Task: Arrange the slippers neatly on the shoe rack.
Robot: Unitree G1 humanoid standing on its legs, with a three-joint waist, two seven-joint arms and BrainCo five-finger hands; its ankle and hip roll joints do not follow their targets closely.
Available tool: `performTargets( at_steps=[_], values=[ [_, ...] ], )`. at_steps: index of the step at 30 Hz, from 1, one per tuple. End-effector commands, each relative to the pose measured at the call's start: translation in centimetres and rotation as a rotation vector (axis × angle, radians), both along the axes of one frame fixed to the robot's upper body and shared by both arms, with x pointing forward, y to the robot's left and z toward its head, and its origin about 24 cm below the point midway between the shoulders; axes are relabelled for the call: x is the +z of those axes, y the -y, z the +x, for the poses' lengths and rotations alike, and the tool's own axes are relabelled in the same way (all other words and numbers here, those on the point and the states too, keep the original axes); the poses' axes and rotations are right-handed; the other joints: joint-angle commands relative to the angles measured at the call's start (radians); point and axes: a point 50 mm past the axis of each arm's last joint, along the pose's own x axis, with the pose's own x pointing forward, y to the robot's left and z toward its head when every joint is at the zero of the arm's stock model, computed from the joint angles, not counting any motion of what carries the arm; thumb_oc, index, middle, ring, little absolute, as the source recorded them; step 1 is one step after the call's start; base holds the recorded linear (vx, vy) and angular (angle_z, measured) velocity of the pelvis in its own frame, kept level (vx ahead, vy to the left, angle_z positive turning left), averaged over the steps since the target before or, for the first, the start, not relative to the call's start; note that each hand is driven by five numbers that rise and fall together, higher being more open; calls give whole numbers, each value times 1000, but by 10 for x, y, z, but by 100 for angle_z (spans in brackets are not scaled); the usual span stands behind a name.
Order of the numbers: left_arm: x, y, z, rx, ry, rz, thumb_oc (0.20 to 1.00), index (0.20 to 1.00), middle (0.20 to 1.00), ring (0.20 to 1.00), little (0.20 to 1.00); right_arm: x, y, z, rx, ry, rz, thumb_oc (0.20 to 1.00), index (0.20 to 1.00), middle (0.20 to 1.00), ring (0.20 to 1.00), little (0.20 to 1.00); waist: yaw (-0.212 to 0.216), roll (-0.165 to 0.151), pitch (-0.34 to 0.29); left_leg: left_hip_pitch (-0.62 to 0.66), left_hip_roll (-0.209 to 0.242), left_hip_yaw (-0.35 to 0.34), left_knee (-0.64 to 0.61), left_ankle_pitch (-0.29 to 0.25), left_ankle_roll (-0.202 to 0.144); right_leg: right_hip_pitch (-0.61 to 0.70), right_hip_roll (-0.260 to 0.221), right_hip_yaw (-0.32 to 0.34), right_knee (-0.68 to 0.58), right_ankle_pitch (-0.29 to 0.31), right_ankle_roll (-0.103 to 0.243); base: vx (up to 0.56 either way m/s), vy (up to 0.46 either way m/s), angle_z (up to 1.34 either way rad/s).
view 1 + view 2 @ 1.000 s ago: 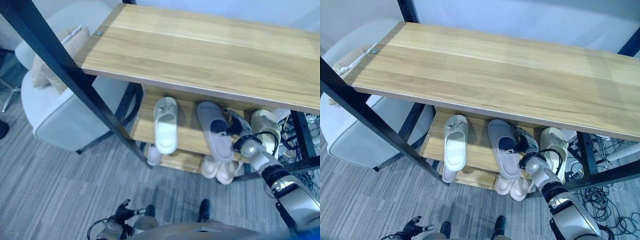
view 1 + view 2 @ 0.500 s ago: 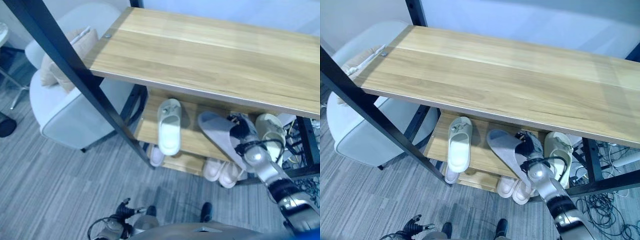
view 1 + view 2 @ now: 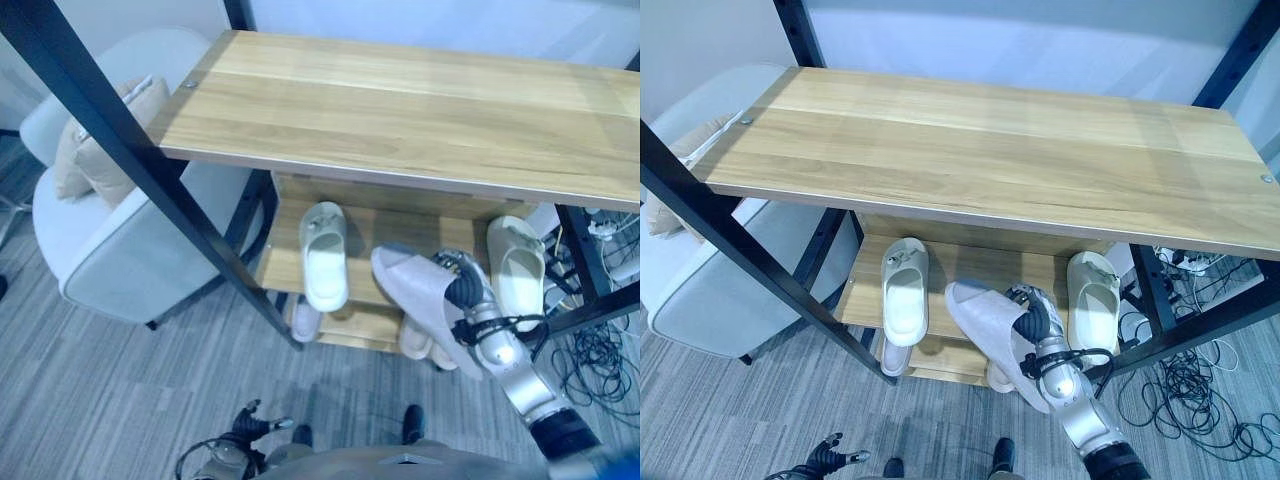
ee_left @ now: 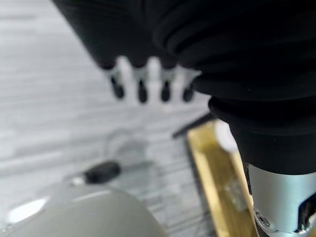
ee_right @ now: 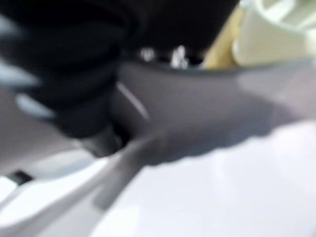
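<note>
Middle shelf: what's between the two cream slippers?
Between the left cream slipper and the right cream slipper, in both eye views: the grey slipper, angled, held by the right hand.

Two slippers (image 3: pixel 904 300) (image 3: pixel 1092 297) on rack shelf (image 3: pixel 970 270) (well apart).

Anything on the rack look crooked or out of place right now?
Yes: the grey slipper sits diagonally, its heel overhanging the middle shelf, gripped by the right hand. The white slipper and cream slipper lie straight.

Grey slipper (image 3: pixel 985 325) tilted off shelf, cream slippers (image 3: pixel 904 303) flat on rack (image 3: pixel 970 262)
</note>
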Motion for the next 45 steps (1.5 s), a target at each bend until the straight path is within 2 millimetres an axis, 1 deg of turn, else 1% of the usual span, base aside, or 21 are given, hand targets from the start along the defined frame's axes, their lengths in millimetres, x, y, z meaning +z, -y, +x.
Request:
performTargets(
  at_steps=[1,6,7,9,11,12,13,15,16,17,18,22,25,27,28,32,34,38,41,44,45],
  values=[
    [-4,10,2,0,-33,6,1000,1000,1000,1000,1000,27,-15,-4,108,117,123,200,200,200,200,200,-7,-23,0,-73,-50,-16,5,34,17,133,-31,35,26,-87,73,-35,65,-4],
    [-4,8,2,-18,-32,7,1000,1000,1000,1000,1000,13,-19,-31,198,25,80,200,200,200,200,200,-36,-19,13,-49,-73,9,5,17,41,97,-62,63,106,-78,91,-40,98,-8],
    [-4,9,2,-18,-32,7,1000,1000,1000,1000,1000,13,-19,-31,198,25,80,200,200,200,200,200,-35,-19,13,-49,-73,10,5,17,41,96,-62,65,109,-80,91,-58,107,-30],
    [-3,4,2,3,-27,13,1000,1000,1000,1000,1000,0,-18,-38,211,-33,31,200,200,200,200,200,-45,-14,41,-30,-79,33,5,12,53,47,-76,74,210,-70,94,-99,102,-49],
    [-2,-3,2,31,-23,20,1000,1000,1000,1000,1000,-7,-18,-41,210,-67,29,200,200,200,200,200,-39,-9,65,-20,-72,59,5,16,57,20,-73,35,281,-75,86,-105,62,-80],
    [0,-11,4,45,-14,39,1000,1000,1000,1000,1000,-8,-17,-47,219,-82,36,200,200,200,200,200,-52,-12,76,-14,-69,65,5,27,55,16,-18,36,326,-116,67,-112,13,-91],
    [4,-18,12,63,15,50,1000,1000,1000,1000,1000,-3,-13,-50,234,-69,23,200,200,200,200,200,-61,-16,69,-30,-74,63,5,45,54,-3,71,71,320,-149,52,-87,-26,-67],
    [6,-22,13,72,29,53,1000,1000,1000,1000,1000,7,-7,-54,252,-18,-58,200,200,200,200,200,-65,-22,58,-47,-79,61,5,57,49,8,129,88,286,-175,32,-37,-55,-26],
    [6,-21,13,72,28,52,1000,1000,1000,1000,1000,7,-7,-54,252,-18,-60,200,200,200,200,200,-66,-21,57,-47,-79,60,5,56,48,9,129,87,284,-175,31,-7,-85,-3],
    [7,-21,17,60,46,53,1000,1000,1000,1000,1000,11,-7,-62,274,-1,-77,200,200,200,200,200,-72,-29,52,-55,-84,50,5,63,46,21,158,122,250,-183,5,19,-139,37],
    [6,-20,13,75,43,51,1000,1000,1000,1000,1000,6,-6,-68,302,-43,-85,200,200,200,200,200,-63,-35,41,-56,-84,44,5,63,41,43,162,123,200,-172,-4,30,-178,53],
    [4,-17,7,104,34,33,1000,1000,1000,1000,1000,-6,-2,-70,316,-102,-123,200,200,200,200,200,-52,-36,39,-50,-73,32,8,68,35,69,163,110,143,-157,-9,15,-85,34],
    [3,-13,6,140,44,14,1000,1000,1000,1000,1000,-7,6,-64,285,-102,-130,200,200,200,200,200,-40,-46,72,-134,-68,30,173,31,19,75,144,95,141,-158,-22,-93,-56,20],
    [3,-9,8,168,60,-2,1000,1000,1000,1000,1000,-7,9,-58,261,-91,-147,200,200,200,200,200,-33,-50,85,-185,-38,33,244,26,-3,73,135,89,145,-168,-34,-83,17,28],
    [2,-7,7,177,57,-9,1000,1000,1000,1000,1000,-7,10,-55,256,-82,-160,200,200,200,200,200,-30,-48,85,-185,-22,27,244,23,-2,70,134,91,150,-170,-36,-16,66,10],
    [0,-11,-3,246,44,2,1000,1000,1000,1000,1000,-19,17,-52,195,-120,-156,200,200,200,200,200,-17,-54,76,-166,55,-41,189,67,-15,69,123,101,166,-180,-28,38,98,-5],
    [0,-15,-7,259,33,16,1000,1000,1000,1000,1000,-29,21,-57,160,-164,-144,200,200,200,200,200,-23,-52,66,-131,89,-49,141,86,-18,67,117,94,179,-193,-27,71,149,-6],
    [2,-15,-2,273,64,23,1000,1000,1000,1000,1000,-48,29,-69,84,-256,-112,200,200,200,200,200,-29,-43,48,-97,67,-66,102,80,-25,75,100,92,190,-192,-17,85,193,-2],
    [4,-17,2,272,84,32,1000,1000,1000,1000,1000,-53,31,-71,54,-278,-92,200,200,200,200,200,-28,-48,46,-83,46,-64,112,57,-19,78,84,101,199,-187,-9,31,142,5],
    [6,-22,5,267,93,50,1000,1000,1000,1000,1000,-58,29,-70,33,-296,-67,200,200,200,200,200,-23,-57,40,-70,26,-49,123,31,-5,81,68,113,207,-180,3,1,150,-6],
    [6,-24,6,250,90,68,1000,1000,1000,1000,1000,-59,26,-68,32,-299,-64,200,200,200,200,200,-23,-63,32,-49,9,-33,123,12,8,78,58,125,214,-167,17,-24,142,-31]
  ],
)
